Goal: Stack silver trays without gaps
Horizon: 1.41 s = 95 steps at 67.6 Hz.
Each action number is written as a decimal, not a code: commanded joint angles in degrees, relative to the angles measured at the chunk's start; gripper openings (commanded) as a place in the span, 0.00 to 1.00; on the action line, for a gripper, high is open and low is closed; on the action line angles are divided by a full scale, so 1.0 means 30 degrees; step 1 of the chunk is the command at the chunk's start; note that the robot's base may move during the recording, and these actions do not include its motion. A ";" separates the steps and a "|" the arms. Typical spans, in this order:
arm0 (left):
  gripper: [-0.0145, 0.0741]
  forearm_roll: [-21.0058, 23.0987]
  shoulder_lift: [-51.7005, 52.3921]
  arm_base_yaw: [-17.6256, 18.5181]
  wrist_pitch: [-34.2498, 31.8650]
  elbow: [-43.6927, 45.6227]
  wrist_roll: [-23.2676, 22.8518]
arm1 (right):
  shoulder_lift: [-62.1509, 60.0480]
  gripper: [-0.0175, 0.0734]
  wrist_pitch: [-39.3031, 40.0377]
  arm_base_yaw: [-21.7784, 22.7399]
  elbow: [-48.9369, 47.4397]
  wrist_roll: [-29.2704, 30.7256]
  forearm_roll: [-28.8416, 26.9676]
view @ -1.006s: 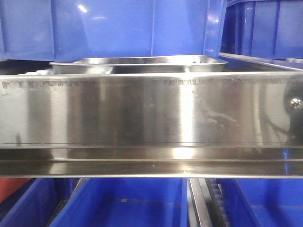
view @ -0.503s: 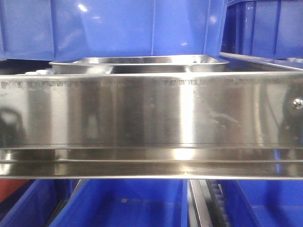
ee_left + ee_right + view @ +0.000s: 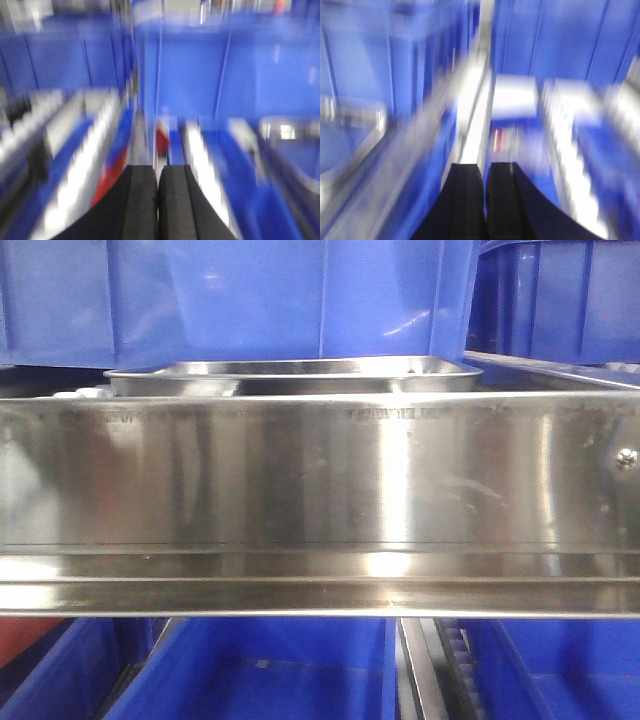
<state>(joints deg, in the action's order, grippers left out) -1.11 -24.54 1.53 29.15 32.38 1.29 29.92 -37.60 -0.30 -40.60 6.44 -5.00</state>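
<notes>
**Finding the silver tray (image 3: 290,370) behind the steel rail (image 3: 300,480)**

Seeing blue bins (image 3: 270,300) looming above and below. Watching the steel rail spanning the whole front view, the silver tray lying just behind its top edge. Catching the left gripper (image 3: 158,175) pinching closed on nothing, the right gripper (image 3: 485,172) likewise. Spotting a screw (image 3: 625,455) at the rail's right end.

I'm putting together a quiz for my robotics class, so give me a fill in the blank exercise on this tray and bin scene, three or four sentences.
1. In the front view, the silver tray sits behind a long steel rail whose screw is near the picture's ____ edge.
2. The bins below the rail are ____ in colour.
3. The left gripper and the right gripper each have their black fingers ____, holding nothing.
4. Both wrist views are too ____ to show fine detail.
Missing words: right; blue; shut; blurred.
</notes>
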 commanded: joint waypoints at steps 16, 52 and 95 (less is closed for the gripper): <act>0.16 0.0371 -0.3984 -0.0079 0.1933 0.2028 -0.0130 | 0.5075 0.17 -0.3669 -0.0041 -0.2683 -0.0099 -0.0134; 0.15 0.2703 -1.0925 0.0999 -0.0417 0.5113 -0.0130 | 0.9332 0.19 -0.1635 -0.1175 -0.4030 -0.2474 -0.1298; 0.15 -0.6636 -2.0400 0.8598 0.7168 1.5025 -1.2114 | 1.8906 0.20 -0.7593 -0.7847 -1.3685 -1.1954 0.4322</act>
<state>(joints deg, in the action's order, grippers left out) -21.17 -84.06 26.35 48.21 74.77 -34.04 82.67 -59.26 -23.08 -77.81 -28.54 6.71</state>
